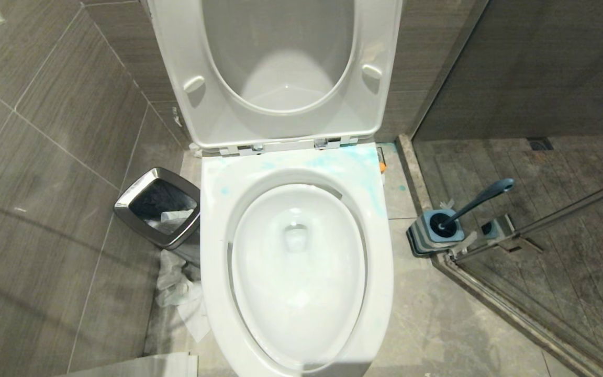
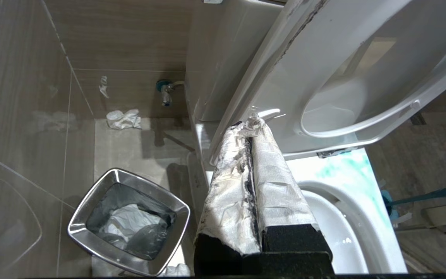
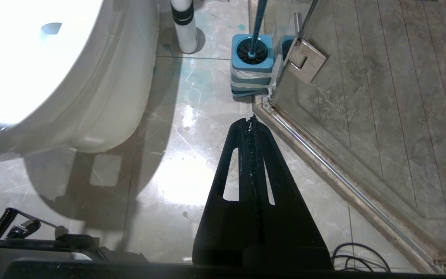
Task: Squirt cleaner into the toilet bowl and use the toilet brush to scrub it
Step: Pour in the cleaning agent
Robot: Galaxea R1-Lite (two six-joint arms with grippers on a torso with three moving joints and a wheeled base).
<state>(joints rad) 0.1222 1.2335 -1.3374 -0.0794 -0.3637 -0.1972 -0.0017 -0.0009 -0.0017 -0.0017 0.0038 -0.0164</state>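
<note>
Glossy white ceramic forms the toilet bowl (image 1: 296,272), an oval basin with its seat and lid (image 1: 280,68) raised against the tiled wall; pale blue smears mark the rear of the rim, just below the hinges. At the bowl's right, on the floor (image 1: 437,324) beside the glass shower door (image 1: 558,220), stands the toilet brush (image 1: 482,198): a slim dusty-blue handle, thicker and rounded at its free end, leaning away from the bowl, with its dark head seated in a blue-topped, striped, squarish holder (image 1: 434,233). At the bowl's left stands a chrome-rimmed waste bin (image 1: 158,207) holding crumpled paper, with more crumpled paper (image 1: 178,288) on the floor beside it. Neither arm appears in the head view. The left hand (image 2: 252,123) has its two fingers pressed together, both wrapped in silvery-white material, holding nothing; it hangs above the bowl's left rear corner, tips toward the raised seat, with the bin below on one side and the brush well apart beyond the bowl. The right hand (image 3: 251,120) likewise has its black fingers closed flat against each other and empty; it hangs low over the floor at the bowl's right, tips directed toward the holder, near it but not touching.
</note>
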